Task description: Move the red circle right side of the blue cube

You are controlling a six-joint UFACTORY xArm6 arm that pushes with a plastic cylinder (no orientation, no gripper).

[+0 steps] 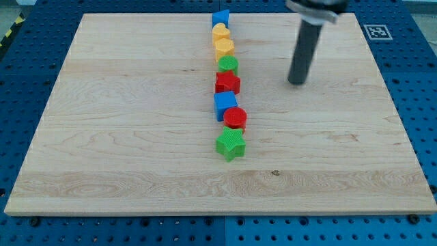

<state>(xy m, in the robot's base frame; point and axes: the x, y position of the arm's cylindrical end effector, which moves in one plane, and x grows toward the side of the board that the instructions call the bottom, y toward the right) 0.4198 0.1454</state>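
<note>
The red circle (235, 118) lies on the wooden board, touching the lower right corner of the blue cube (224, 103). Both belong to a near-vertical line of blocks at the board's middle. My tip (296, 82) rests on the board to the right of that line, well apart from it, level with the red star (227, 83). It is up and to the right of the red circle and touches no block.
The line holds, from the view's top: a blue block (220, 18), a yellow heart (220, 31), a yellow hexagon (223, 47), a green circle (229, 65), then the red star. A green star (230, 145) ends it. The board (102, 137) sits on a blue perforated table.
</note>
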